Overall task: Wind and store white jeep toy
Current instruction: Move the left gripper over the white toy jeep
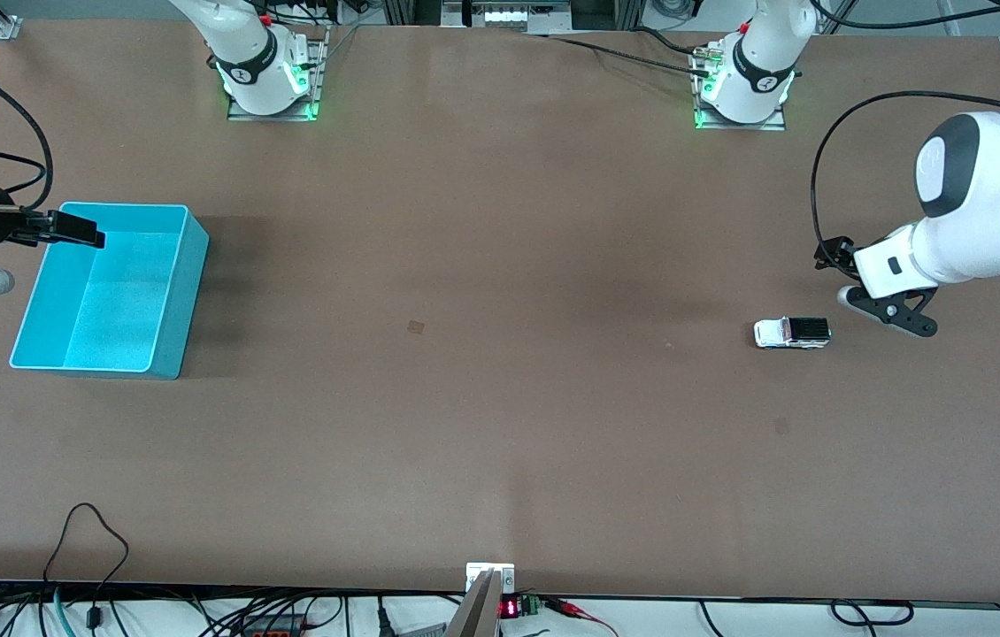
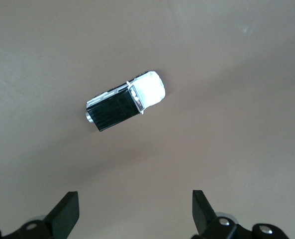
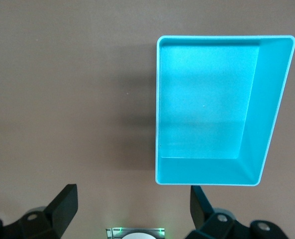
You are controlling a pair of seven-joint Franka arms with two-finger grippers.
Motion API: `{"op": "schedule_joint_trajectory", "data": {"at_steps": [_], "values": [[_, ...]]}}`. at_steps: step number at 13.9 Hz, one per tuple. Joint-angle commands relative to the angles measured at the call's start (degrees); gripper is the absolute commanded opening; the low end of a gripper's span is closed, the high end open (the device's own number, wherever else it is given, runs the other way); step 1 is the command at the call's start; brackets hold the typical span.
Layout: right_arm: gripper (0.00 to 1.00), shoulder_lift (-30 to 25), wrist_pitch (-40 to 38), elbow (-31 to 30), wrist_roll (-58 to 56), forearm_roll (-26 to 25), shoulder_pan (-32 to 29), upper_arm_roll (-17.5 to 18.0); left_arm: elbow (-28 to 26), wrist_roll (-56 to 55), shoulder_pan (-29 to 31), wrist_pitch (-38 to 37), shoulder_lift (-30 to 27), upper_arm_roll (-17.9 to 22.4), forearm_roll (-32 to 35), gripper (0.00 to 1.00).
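The white jeep toy stands on its wheels on the brown table, toward the left arm's end and well apart from the cyan bin; nothing touches it. Seen from the left wrist camera, the jeep shows a white hood and a black ribbed roof, lying at a slant to the line between the two fingertips, with bare table all round it. The left gripper hangs well above the table beside the jeep, a little toward the arm's own end of the table, its fingers spread wide and holding nothing. At the right arm's end of the table the cyan bin sits with its open top up and its inside bare; its wall nearest the front camera lies about level with the jeep, and the rest of it runs farther from that camera. The right gripper hovers over the bin's rim farthest from the front camera, fingers parted and empty. The right wrist camera looks down on the bin and on both dark fingertips standing wide apart.
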Motion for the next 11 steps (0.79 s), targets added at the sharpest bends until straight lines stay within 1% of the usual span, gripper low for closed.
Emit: {"op": "schedule_joint_trajectory", "data": {"at_steps": [1,3,6,8,11], "values": [[1.0,-0.2,-1.9,0.4,1.9,0.0,-0.2,0.3,0.0,4.5,0.1,0.1,-0.1,-0.6,0.6,1.0],[1.0,-0.2,-2.0,0.4,2.3,0.0,-0.4,0.3,0.0,9.8,0.1,1.3,1.5,-0.6,0.9,1.0],[1.0,-0.2,-2.1,0.4,2.1,0.0,-0.3,0.3,-0.2,24.8,0.6,6.9,5.0,-0.6,1.1,1.0],[1.0,-0.2,-2.1,0.4,2.0,0.0,-0.3,0.3,-0.3,32.0,2.2,8.8,7.4,-0.6,1.6,1.0],[1.0,-0.2,-2.5,0.4,2.0,-0.1,-0.2,0.3,-1.9,44.3,2.5,15.0,9.6,-0.7,1.7,1.0]]}}
